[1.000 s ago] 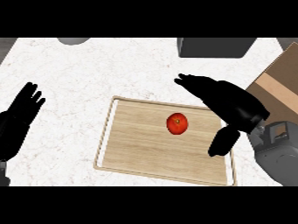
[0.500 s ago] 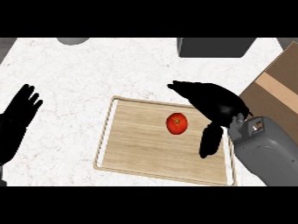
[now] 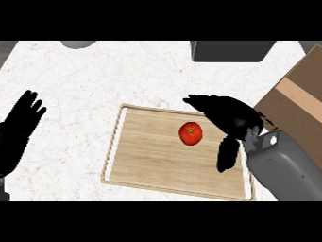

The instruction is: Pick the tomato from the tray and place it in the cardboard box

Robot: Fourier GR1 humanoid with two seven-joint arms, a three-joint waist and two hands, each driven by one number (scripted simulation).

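Kitchen, pale speckled stone counter [image 3: 122,75], wooden tray [image 3: 149,156] like a cutting board, tomato [image 3: 190,133]

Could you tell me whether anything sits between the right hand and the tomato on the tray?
Nothing visible does. The right hand is open just right of the tomato, with only bare wooden tray between them. The cardboard box lies further right, beyond the hand.

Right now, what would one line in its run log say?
phase: reaching | right hand: open beside tomato | tomato: on tray | left hand: resting open
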